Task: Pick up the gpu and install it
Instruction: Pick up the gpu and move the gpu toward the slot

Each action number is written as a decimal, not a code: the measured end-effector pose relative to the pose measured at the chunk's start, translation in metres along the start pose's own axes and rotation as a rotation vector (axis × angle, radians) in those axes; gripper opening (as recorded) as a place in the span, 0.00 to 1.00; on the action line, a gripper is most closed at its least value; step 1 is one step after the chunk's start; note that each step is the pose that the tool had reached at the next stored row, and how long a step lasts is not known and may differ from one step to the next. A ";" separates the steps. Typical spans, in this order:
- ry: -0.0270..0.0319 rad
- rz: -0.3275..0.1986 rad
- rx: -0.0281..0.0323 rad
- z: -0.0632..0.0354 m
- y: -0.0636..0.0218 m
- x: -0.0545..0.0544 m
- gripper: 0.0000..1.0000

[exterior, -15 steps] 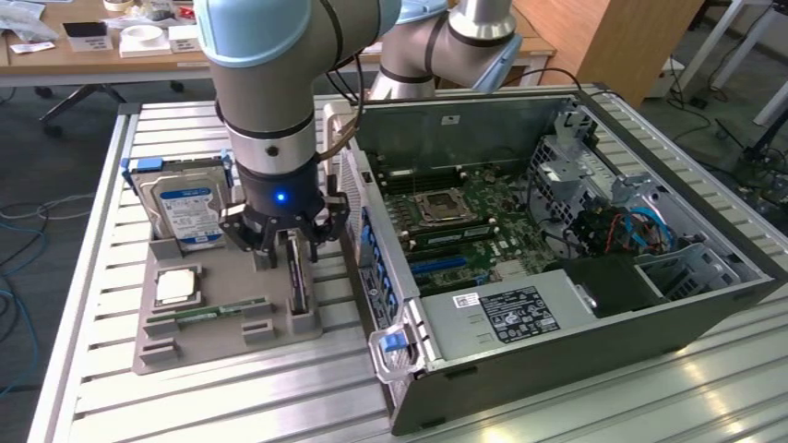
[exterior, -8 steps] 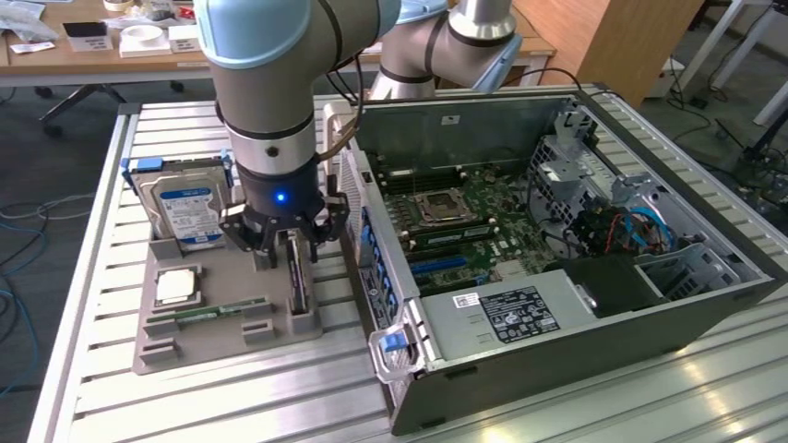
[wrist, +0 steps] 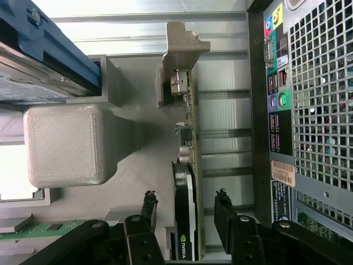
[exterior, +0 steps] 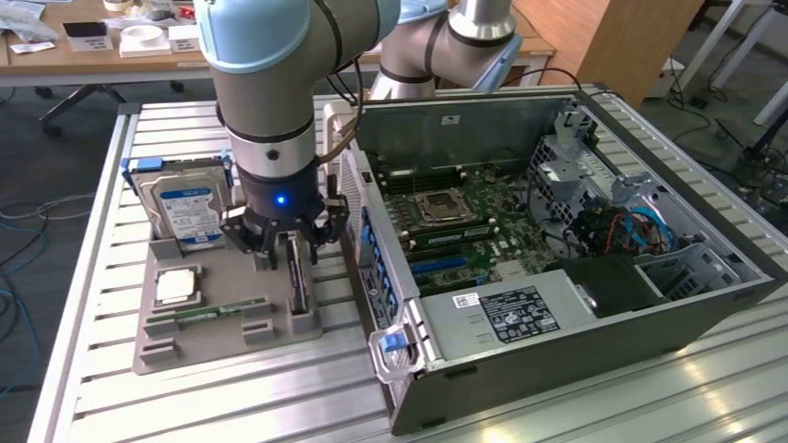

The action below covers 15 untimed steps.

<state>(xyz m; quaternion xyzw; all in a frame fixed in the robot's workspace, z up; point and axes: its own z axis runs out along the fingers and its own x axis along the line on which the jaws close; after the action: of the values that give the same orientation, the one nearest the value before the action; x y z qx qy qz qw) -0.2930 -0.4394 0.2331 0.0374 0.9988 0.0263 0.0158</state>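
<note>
Gpu (wrist: 185, 221): black board, silver end bracket. Jaws: black. Holder tray (exterior: 185, 346): plain grey. Hard drive (exterior: 187, 210): silver, with a blue-and-white label and blue side rails. RAM stick (exterior: 220, 310): green. Counter (exterior: 185, 406): silver, ribbed in parallel slats. Computer case (exterior: 591, 341): dark grey. Its rear panel (wrist: 325, 83): perforated in a square grid. Arm (exterior: 265, 74): grey with pale blue caps.

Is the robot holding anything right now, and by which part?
Nothing yet. The end effector straddles the upper edge of the gpu, fingers open and not touching it.
</note>
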 end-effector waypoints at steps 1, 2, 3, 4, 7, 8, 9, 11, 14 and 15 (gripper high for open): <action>-0.0001 0.000 0.0000 0.0000 0.0000 0.000 0.55; -0.0001 0.000 -0.0001 0.0001 0.0000 0.000 0.55; -0.0001 0.000 -0.0001 0.0001 0.0000 0.000 0.55; -0.0001 0.000 -0.0001 0.0001 0.0000 0.000 0.55; -0.0001 0.000 -0.0001 0.0001 0.0000 0.000 0.53; -0.0001 0.000 -0.0001 0.0001 0.0000 0.000 0.53; -0.0001 0.000 -0.0001 0.0001 0.0000 0.000 0.47; -0.0001 0.000 -0.0001 0.0001 0.0000 0.000 0.47; -0.0001 0.000 -0.0001 0.0001 0.0000 0.000 0.45; -0.0002 0.000 -0.0001 0.0001 0.0000 0.000 0.45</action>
<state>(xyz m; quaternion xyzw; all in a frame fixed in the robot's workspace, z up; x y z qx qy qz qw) -0.2930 -0.4394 0.2330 0.0374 0.9988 0.0263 0.0159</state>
